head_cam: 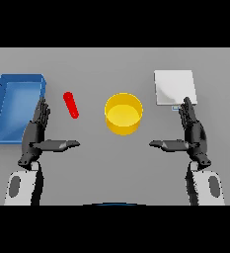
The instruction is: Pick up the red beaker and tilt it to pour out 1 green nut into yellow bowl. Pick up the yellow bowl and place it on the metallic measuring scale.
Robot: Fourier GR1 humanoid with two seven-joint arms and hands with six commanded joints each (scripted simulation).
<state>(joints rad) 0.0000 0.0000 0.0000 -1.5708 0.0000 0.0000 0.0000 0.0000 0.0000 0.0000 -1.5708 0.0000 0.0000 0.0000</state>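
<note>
Dark open left hand (36, 132) near slim, seemingly cylindrical red beaker (71, 105).

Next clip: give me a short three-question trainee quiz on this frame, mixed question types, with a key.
1. True or false: the red beaker stands upright inside the yellow bowl.
2. Which thing lies nearest the right hand? A) blue bin B) metallic scale C) red beaker
3. Fill in: both hands are ___ and hold nothing.

Key:
1. False; it stands upright on the table, apart from the bowl, on the bowl's left.
2. B.
3. Open; the left hand too has straight fingers.
</note>
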